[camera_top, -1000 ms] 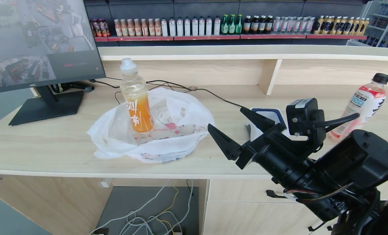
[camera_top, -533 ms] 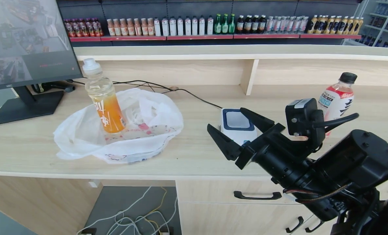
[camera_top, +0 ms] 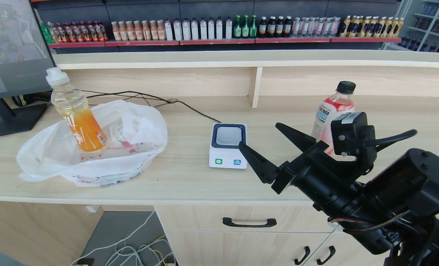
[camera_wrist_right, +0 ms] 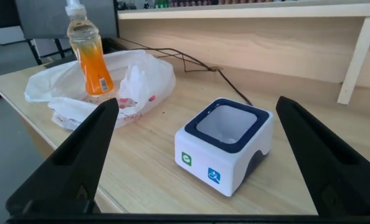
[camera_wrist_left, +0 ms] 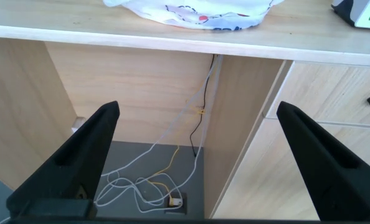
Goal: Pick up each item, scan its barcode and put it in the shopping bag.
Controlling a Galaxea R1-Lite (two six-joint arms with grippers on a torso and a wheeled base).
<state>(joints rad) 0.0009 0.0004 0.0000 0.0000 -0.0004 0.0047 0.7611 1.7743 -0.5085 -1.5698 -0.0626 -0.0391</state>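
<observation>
The right pincer (camera_top: 259, 135) hangs with its two black fingers spread wide and nothing between them, above the front of the tabletop (camera_top: 190, 173), its tips pointing across toward the bag. The left pincer (camera_wrist_left: 197, 107) is just as released and empty, low down in front of the cupboard opening under the tabletop edge. On the left of the tabletop lies the crumpled white plastic bag (camera_top: 130, 122), its mouth slumped open, with an orange drink bottle (camera_top: 77, 114) standing upright inside it. The pink drink bottle (camera_top: 332, 111) with the black cap stands upright on the right, just behind the right arm and well apart from the bag, so I'd say it is next in line. It looks nearly full, so fairly heavy for its size. Its plastic wall is stiff enough but will give if squeezed, and the smooth label could slip. I'd take it round the middle of the body. Between bottle and bag sits the small white scanner (camera_top: 228, 146), window up.
</observation>
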